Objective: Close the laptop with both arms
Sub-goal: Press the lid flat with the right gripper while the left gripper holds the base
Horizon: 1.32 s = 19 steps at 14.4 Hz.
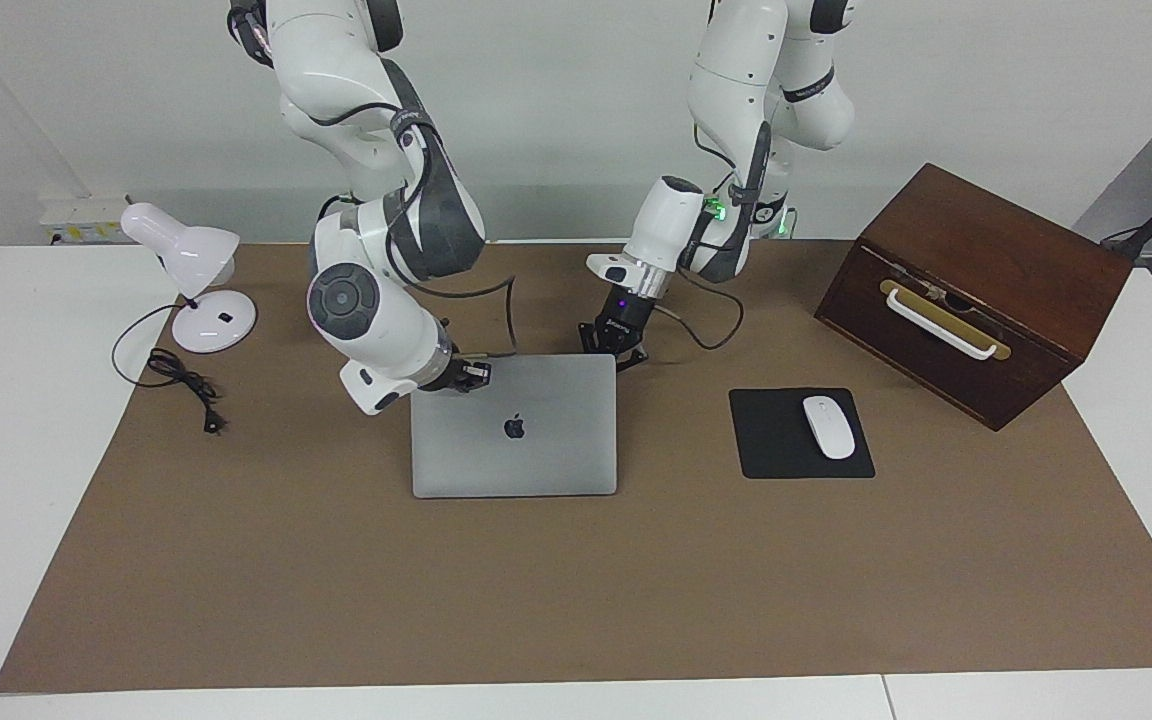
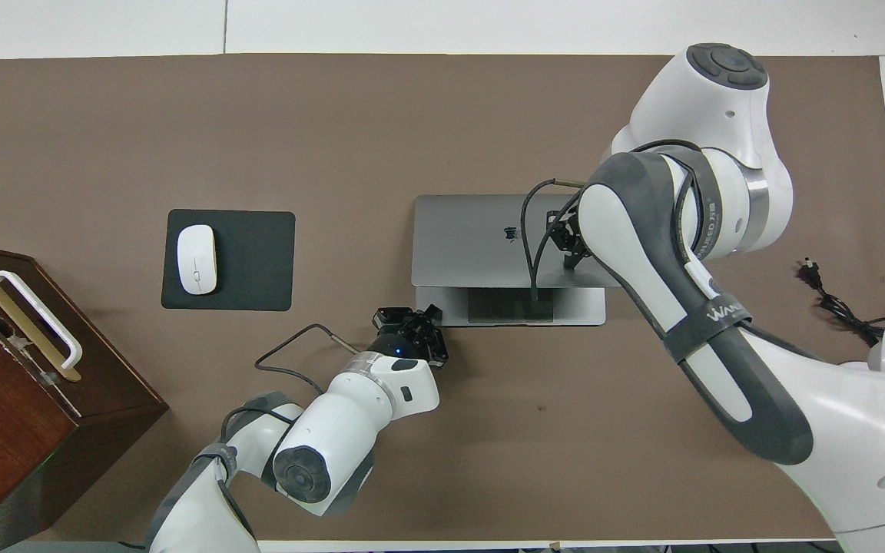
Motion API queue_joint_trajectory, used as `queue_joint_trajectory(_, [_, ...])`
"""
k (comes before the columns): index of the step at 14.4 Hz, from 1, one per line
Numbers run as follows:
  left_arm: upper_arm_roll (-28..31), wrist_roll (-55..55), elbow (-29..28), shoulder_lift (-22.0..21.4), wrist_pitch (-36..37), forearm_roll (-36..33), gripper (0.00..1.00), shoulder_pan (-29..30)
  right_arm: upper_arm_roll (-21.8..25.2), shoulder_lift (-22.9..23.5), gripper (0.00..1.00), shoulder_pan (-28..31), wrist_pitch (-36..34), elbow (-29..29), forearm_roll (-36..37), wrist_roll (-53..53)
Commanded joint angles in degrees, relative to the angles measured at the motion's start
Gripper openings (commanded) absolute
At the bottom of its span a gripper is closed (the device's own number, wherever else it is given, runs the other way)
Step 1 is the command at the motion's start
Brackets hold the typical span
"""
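Observation:
The silver-grey laptop (image 1: 514,440) lies mid-table with its lid (image 2: 473,238) tilted low over the base. The dark apple logo faces up and the keyboard is hidden. Only a strip of the base with the trackpad (image 2: 510,307) shows in the overhead view. My right gripper (image 1: 474,375) is shut and presses on the lid's free edge near the corner toward the right arm's end (image 2: 570,257). My left gripper (image 1: 619,352) is shut and sits low at the base's corner nearest the left arm (image 2: 425,315).
A white mouse (image 1: 828,427) lies on a black mouse pad (image 1: 771,440) toward the left arm's end, with a brown wooden box (image 1: 976,290) beside it. A white desk lamp (image 1: 191,270) and its black cord (image 1: 186,385) stand toward the right arm's end.

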State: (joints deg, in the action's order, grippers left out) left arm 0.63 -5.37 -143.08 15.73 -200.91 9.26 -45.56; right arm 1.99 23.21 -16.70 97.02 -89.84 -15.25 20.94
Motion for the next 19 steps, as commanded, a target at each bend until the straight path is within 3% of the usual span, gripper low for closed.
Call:
queue_joint_trajectory(1, [0.95, -1.14, -3.26, 1.67, 0.26, 0.68, 0.00, -0.94, -0.49, -3.60, 0.00, 0.36, 2.46, -5.86, -1.45, 1.12])
queue_joint_trajectory(15, [1.04, -1.22, -3.34, 2.46, 0.17, -1.78, 0.00, -0.67, -0.67, -8.35, 0.00, -2.45, 3.96, -16.41, -1.45, 6.92])
queue_joint_trajectory(19, [1.04, -1.22, -3.43, 2.90, 0.17, -1.87, 0.00, -0.67, -0.67, -9.67, 0.00, -2.46, 9.58, -20.81, -1.45, 6.40])
